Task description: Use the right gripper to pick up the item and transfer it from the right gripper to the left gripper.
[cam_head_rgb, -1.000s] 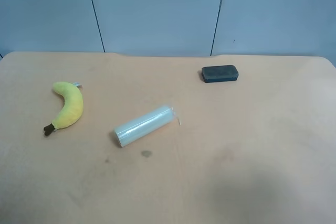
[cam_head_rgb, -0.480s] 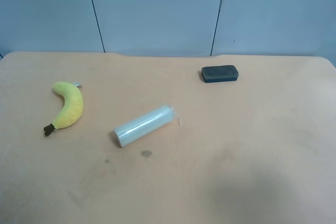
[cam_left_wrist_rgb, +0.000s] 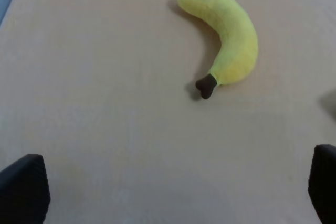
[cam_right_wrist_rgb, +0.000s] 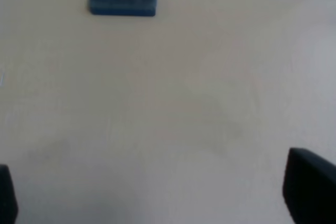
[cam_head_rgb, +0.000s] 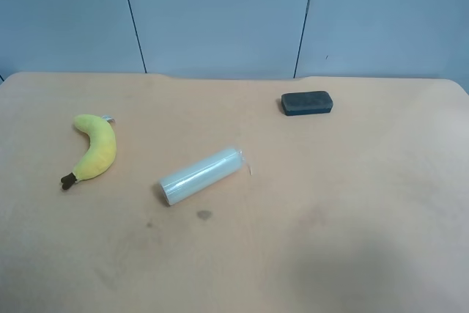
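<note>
The plush banana (cam_head_rgb: 96,148) lies alone at the exterior high view's left on my counter (cam_head_rgb: 330,203), stem tip toward the near edge. My left gripper (cam_left_wrist_rgb: 168,187) hangs over it, spread wide, holding nothing. Further right rests a pale translucent roll (cam_head_rgb: 201,175), then a dark grey block (cam_head_rgb: 307,102) toward the back. My right gripper (cam_right_wrist_rgb: 168,195) hovers near that block, also spread wide and empty.

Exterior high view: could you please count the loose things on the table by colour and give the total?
Yellow: 1, the plush banana
Pale translucent: 1, the cylinder roll
Dark grey: 1, the rectangular block
Total: 3
</note>
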`<state>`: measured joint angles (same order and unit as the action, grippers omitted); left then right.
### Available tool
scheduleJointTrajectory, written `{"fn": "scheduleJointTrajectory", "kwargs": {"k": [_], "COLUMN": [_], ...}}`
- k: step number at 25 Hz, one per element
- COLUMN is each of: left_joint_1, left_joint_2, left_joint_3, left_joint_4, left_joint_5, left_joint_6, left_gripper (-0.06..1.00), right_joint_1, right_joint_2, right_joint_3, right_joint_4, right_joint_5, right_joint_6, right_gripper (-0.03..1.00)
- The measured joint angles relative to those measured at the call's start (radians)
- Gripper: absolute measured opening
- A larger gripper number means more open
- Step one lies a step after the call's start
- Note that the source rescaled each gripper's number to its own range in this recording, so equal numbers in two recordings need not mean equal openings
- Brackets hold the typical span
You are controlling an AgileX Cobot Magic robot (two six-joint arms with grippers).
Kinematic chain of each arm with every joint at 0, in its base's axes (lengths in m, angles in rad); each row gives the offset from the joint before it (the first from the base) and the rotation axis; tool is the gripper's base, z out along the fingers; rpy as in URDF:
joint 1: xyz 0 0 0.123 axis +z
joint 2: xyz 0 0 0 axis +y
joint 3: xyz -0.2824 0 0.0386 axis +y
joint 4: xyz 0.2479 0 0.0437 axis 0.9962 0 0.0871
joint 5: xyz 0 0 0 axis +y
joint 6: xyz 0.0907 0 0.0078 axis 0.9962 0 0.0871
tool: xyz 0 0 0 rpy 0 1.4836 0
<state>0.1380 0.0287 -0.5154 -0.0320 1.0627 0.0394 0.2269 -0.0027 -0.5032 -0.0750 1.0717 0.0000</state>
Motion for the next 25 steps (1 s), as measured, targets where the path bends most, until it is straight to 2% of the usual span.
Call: {"fn": "scheduleJointTrajectory", "kwargs": {"k": [4, 11, 25], "left_joint_1": [-0.003, -0.074, -0.074], "left_joint_2": [-0.023, -0.024, -0.024], "left_joint_3": [0.008, 0.008, 0.008], "left_joint_4": [0.002, 0.003, 0.005], "left_joint_5": [-0.002, -0.005, -0.005], "left_joint_6": [-0.005, -0.007, -0.008], "left_gripper": [1.00, 1.00, 1.00], "right_joint_1": [0.000, 0.000, 0.000], "right_joint_2": [0.000, 0.000, 0.000], "right_joint_3": [0.000, 0.000, 0.000], "right_joint_4": [0.000, 0.000, 0.000], "right_joint_5": [0.000, 0.000, 0.000], "right_joint_6": [0.000, 0.000, 0.000], "right_gripper": [1.00, 1.00, 1.00]}}
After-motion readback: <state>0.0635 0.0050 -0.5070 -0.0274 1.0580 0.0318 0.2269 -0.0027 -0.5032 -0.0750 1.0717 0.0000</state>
